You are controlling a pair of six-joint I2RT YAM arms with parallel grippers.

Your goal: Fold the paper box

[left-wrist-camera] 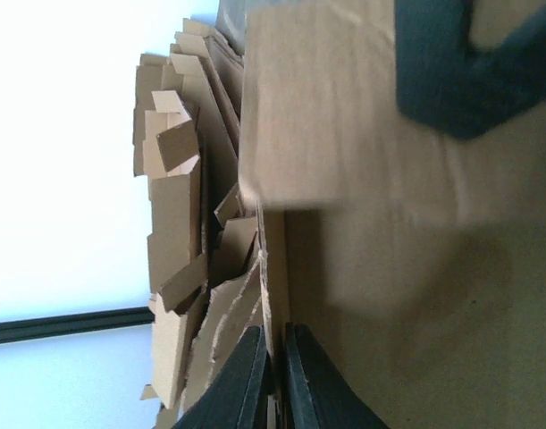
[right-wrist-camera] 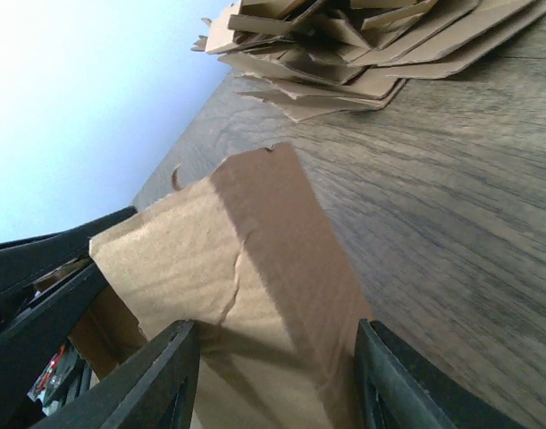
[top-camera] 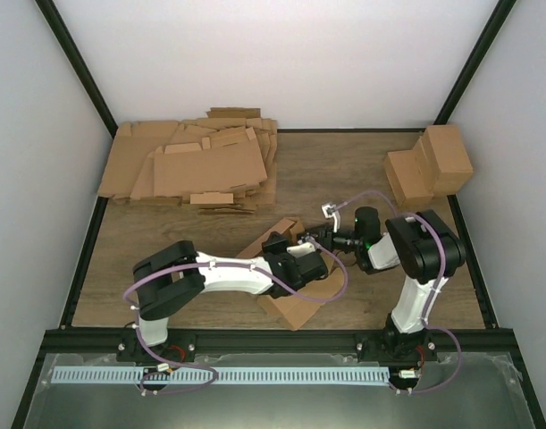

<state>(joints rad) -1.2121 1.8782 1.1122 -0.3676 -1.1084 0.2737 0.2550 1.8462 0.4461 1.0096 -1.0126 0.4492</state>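
The paper box (top-camera: 292, 309) lies half-formed in the middle of the table (top-camera: 344, 174), between the two arms and partly under them. The left gripper (left-wrist-camera: 274, 332) is clenched on the thin edge of one upright panel. The right gripper (right-wrist-camera: 277, 326) has its fingers spread on either side of a raised flap, and it cannot be told whether they press the flap's edges or stand free of them. The likeliest trouble is the flap springing back flat if the right fingers let it go before its crease has set. A push against it while the left grip holds fast could also buckle or tear the panel, which already shows a wrinkle in the right wrist view. Should the left pinch slip off so narrow an edge, the whole piece would probably slide on the wood. By count there is one box in work, two arms with one gripper each and one loose heap of flat blanks (top-camera: 197, 165) at the far left, its sheets too many to number. Two finished boxes (top-camera: 431, 165), as far as can be made out, stand at the far right.
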